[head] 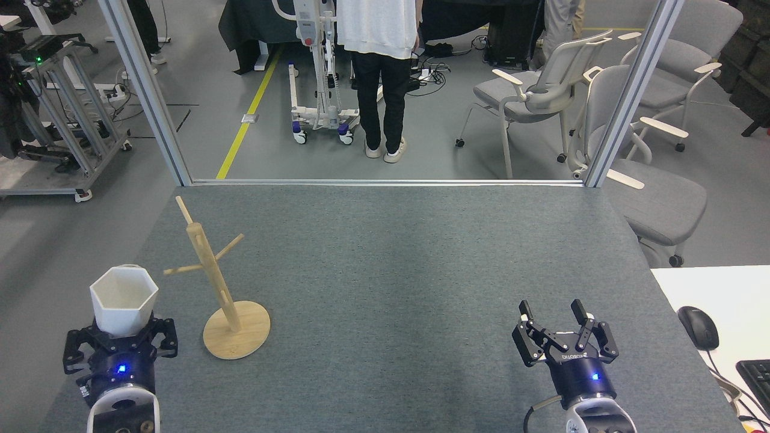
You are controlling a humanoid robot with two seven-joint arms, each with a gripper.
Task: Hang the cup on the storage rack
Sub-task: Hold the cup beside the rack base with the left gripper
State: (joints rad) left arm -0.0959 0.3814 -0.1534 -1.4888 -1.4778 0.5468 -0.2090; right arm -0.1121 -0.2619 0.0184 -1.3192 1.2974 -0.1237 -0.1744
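Observation:
The white hexagonal cup (124, 300) is held upright, mouth up, at the lower left, with my left gripper (120, 338) shut on it from the near side. Its rim tab shows at the far edge. Just to its right stands the storage rack (216, 288), a light wooden post with thin angled pegs on a round disc base (237, 337). The cup is apart from the rack, left of the post and near the leftward peg's tip. At the lower right my right gripper (552, 313) is open and holds nothing.
The grey table (397, 270) stretches between the arms. A computer mouse (698, 326) and a keyboard corner (755, 376) lie on a white desk at right. Beyond the far edge stand a person's legs (380, 96), metal frame posts and grey chairs (541, 90).

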